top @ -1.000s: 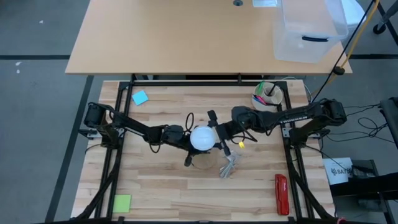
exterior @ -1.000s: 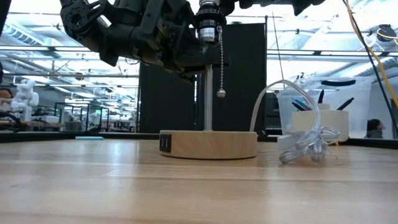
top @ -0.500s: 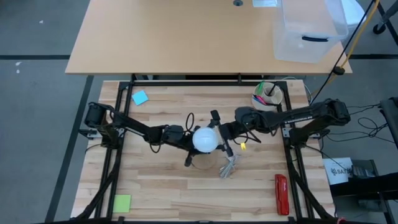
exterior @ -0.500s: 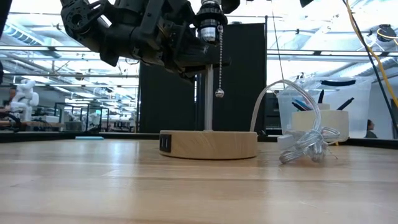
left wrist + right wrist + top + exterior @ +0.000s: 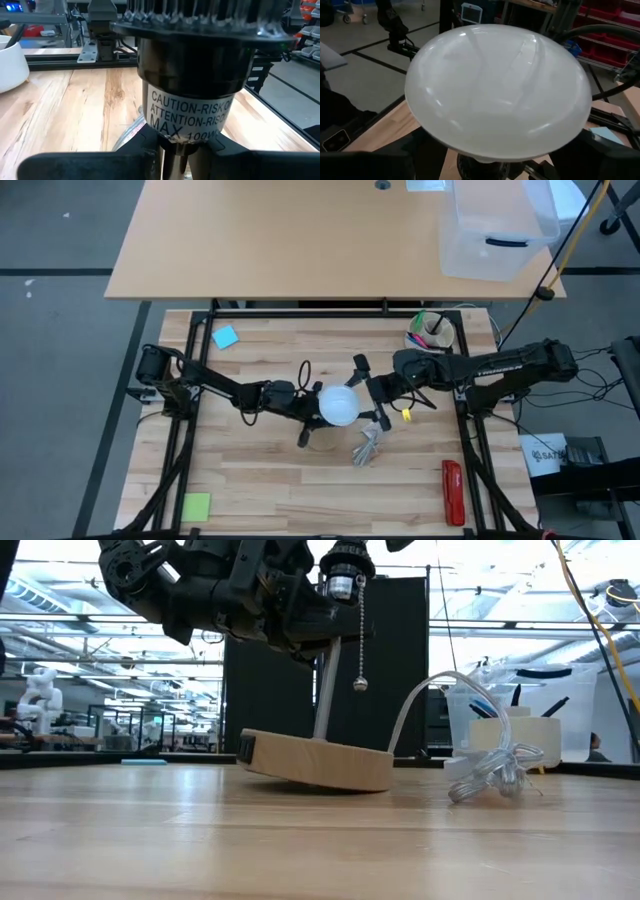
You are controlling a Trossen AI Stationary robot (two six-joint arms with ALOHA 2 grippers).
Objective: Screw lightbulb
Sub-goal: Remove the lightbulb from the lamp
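Note:
The white lightbulb (image 5: 338,404) (image 5: 497,85) sits with its neck in the black socket (image 5: 192,70) of a small lamp. The lamp has a thin metal stem (image 5: 322,700) and a round wooden base (image 5: 315,758). It leans toward the table's right: the base's left edge is raised and its right edge rests on the table. My left gripper (image 5: 303,408) is shut on the stem under the socket. My right gripper (image 5: 370,392) is open just right of the bulb, with a finger off to each side of the globe and touching nothing that I can see. My left gripper pinches the metal stem (image 5: 172,152) between its two fingers, right below the black socket. The fingers come nearly level from the table's left and lie across the stem. The lamp is tilted in the hold, with only the right edge of its base (image 5: 375,780) on the table.
A bead chain (image 5: 360,640) hangs from the socket. A bundled white cable (image 5: 370,445) lies just right of the base. A white cup of pens (image 5: 430,335) stands at the far right, and a red object (image 5: 452,490) lies near right. Blue (image 5: 225,336) and green (image 5: 196,506) notes lie at the left.
My right gripper has drawn back from the bulb toward the table's right edge and risen a little. The lamp has tipped rightward: the bulb and socket have shifted right, and the base's left edge has lifted off the table while its right edge stays down.

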